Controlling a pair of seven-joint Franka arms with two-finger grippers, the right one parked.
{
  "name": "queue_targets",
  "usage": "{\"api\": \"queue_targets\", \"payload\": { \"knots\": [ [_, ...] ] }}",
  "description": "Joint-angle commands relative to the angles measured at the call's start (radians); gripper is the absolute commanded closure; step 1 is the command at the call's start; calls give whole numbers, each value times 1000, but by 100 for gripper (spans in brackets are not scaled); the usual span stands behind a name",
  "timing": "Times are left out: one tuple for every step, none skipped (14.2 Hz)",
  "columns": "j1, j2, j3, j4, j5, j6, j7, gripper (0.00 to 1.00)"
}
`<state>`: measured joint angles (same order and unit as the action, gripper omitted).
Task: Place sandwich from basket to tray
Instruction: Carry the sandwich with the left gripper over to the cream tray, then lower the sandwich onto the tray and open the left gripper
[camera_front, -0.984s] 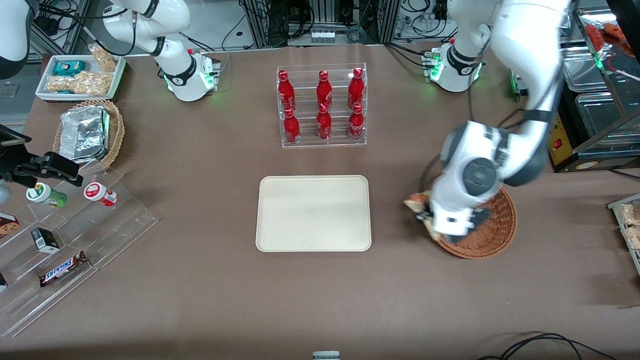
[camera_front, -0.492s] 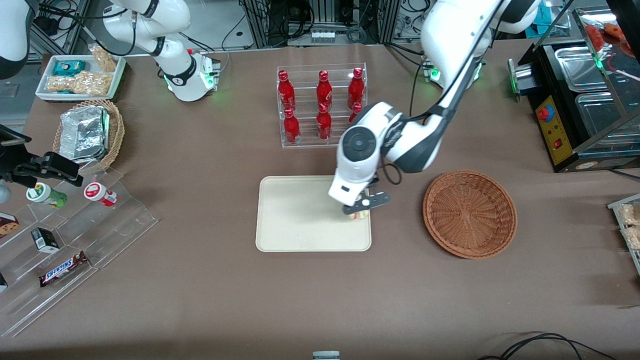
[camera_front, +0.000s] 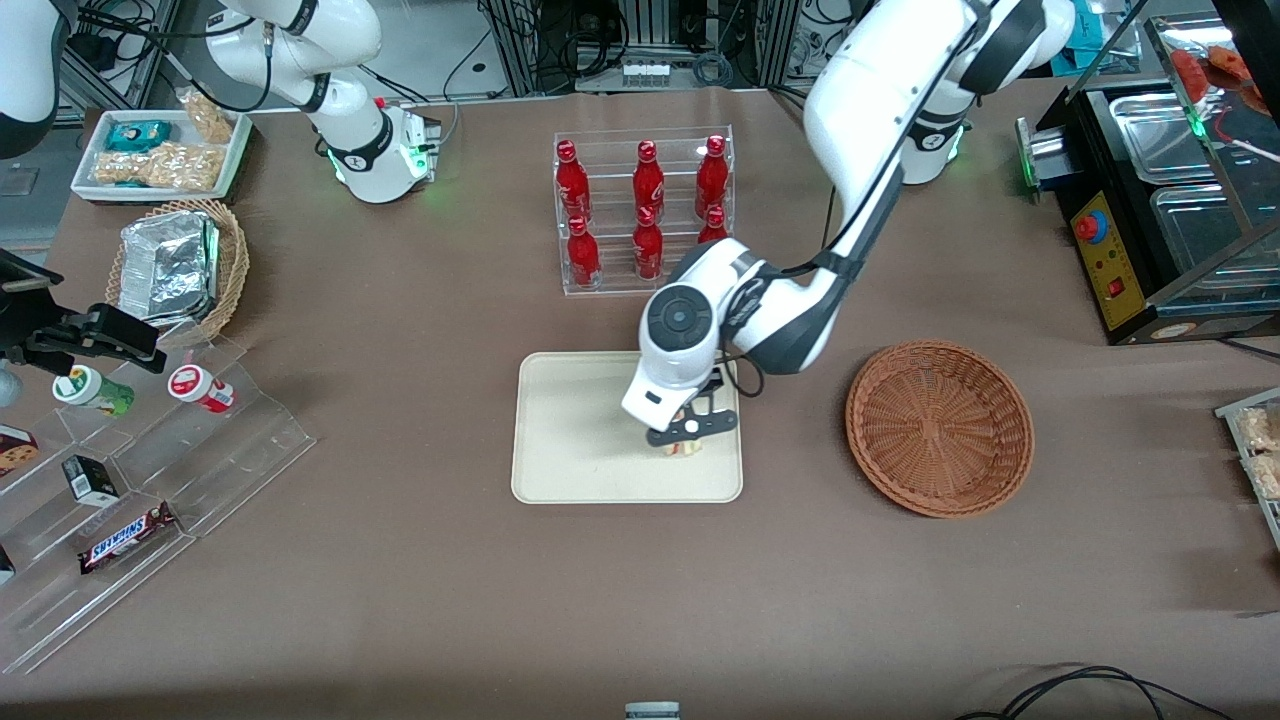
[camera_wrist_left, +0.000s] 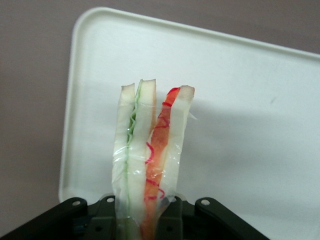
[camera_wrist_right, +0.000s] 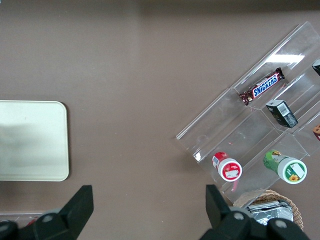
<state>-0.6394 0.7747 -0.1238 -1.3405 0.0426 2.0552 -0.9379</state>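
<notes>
Sandwich (camera_wrist_left: 147, 160) base hidden inside gripper (camera_wrist_left: 145, 220)

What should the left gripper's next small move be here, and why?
Probably lower a little and then open. The gripper is shut on the sandwich, and in the wrist view the wrapped wedge hangs over the cream tray, inside its rim. The wicker basket holds nothing. I cannot tell whether the sandwich already touches the tray, so a short descent before release seems safest.
</notes>
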Motion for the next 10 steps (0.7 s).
{"api": "queue_targets", "payload": {
  "knots": [
    [-57,129,13,170,48,-13,8,90],
    [-60,138,13,173,49,-9,11,90],
    [-59,138,12,170,48,-9,37,91],
    [-59,141,7,172,40,-7,109,92],
    [-57,141,-2,172,31,-6,152,92],
    [-59,143,-4,172,31,-6,151,92],
    [-59,146,-7,172,33,-6,152,91],
    [-60,152,-8,173,33,-4,153,90],
    [-60,155,-8,175,33,-4,151,87],
    [-57,153,-8,175,33,-4,156,84]
  ]
}}
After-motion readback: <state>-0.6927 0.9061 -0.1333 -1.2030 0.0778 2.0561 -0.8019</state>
